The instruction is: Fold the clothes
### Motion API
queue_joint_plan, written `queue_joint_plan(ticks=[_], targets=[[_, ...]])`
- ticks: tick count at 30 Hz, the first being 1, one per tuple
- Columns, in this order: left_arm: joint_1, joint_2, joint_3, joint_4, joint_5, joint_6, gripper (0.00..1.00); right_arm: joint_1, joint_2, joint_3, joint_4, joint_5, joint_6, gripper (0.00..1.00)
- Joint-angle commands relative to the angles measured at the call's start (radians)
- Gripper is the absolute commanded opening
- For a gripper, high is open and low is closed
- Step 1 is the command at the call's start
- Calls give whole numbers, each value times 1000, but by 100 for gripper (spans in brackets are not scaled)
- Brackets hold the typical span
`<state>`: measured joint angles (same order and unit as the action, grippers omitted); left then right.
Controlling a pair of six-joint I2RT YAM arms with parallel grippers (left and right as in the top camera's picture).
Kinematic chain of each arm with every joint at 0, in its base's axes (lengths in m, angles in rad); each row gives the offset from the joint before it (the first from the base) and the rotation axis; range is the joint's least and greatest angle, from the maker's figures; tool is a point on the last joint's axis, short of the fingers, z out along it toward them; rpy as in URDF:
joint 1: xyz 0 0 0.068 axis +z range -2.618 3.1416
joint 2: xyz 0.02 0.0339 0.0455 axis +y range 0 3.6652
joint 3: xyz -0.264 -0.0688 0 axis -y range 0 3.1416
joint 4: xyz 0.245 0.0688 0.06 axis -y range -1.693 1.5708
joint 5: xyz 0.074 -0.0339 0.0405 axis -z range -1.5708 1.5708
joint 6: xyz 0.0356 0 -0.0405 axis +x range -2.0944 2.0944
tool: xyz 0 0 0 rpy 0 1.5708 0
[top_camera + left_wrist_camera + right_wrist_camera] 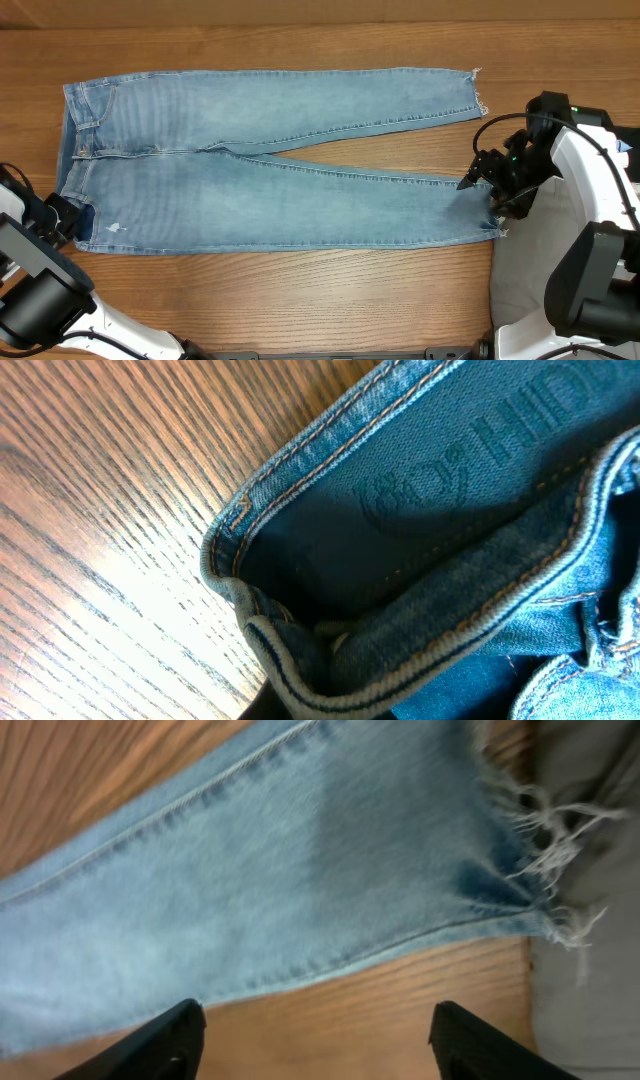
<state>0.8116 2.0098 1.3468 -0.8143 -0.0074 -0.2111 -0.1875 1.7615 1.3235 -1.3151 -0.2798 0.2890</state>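
The jeans (270,190) are pinched at the waistband (400,510) by the closed left gripper (70,221) (presumably for folding). The right gripper (320,1050) is held open, the frayed hem (530,850) just ahead.

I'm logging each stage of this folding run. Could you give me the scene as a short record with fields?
garment: jeans, light blue, spread flat, waist to the left, legs to the right
surface: wooden table
left claw: shut on the waistband corner
right claw: open over the lower leg, holding nothing
lower hem: frayed, threads reaching onto a grey cloth
fold: not yet begun
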Motion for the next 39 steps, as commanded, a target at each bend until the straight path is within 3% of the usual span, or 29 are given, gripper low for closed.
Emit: queue_joint_plan(ticks=[1, 3, 6, 8, 12, 14, 18, 22, 24, 26, 33, 35, 36, 39], targets=[[29, 13, 2, -2, -29, -7, 4, -18, -7, -63, 35, 80, 119, 82], [51, 13, 4, -9, -21, -27, 8, -39, -6, -122, 65, 78, 153, 82], [83, 13, 4, -8, 51, -32, 28, -52, -5, -198, 105, 77, 162, 80], [94, 13, 4, -12, 66, -32, 34, -55, -5, -254, 145, 78, 179, 77], [99, 13, 4, -17, 72, -29, 36, -55, -5, -358, 251, 77, 203, 74], [99, 13, 4, -20, 78, -29, 29, -55, -5, -402, 323, 76, 206, 72], [99, 13, 4, -28, 80, -28, 21, -55, -5, -454, 459, 76, 206, 50], [99, 11, 4, -45, 85, -29, 55, -55, -8, -439, 458, 40, 171, 11], [99, 11, 4, -49, 87, -26, 63, -55, -29, -416, 409, 40, 156, 4], [99, 11, 4, -64, 87, -21, 68, -55, -79, -380, 352, 43, 148, 4], [99, 11, 4, -133, 7, -23, 68, -54, -180, -319, 280, 39, 149, 4], [99, 11, 4, -122, 7, -23, 55, -54, -180, -320, 280, 39, 149, 4], [99, 11, 3, -114, 8, -23, 43, -54, -180, -320, 280, 39, 149, 4], [99, 11, 2, -76, 9, -22, 28, -54, -180, -320, 281, 39, 149, 4]])
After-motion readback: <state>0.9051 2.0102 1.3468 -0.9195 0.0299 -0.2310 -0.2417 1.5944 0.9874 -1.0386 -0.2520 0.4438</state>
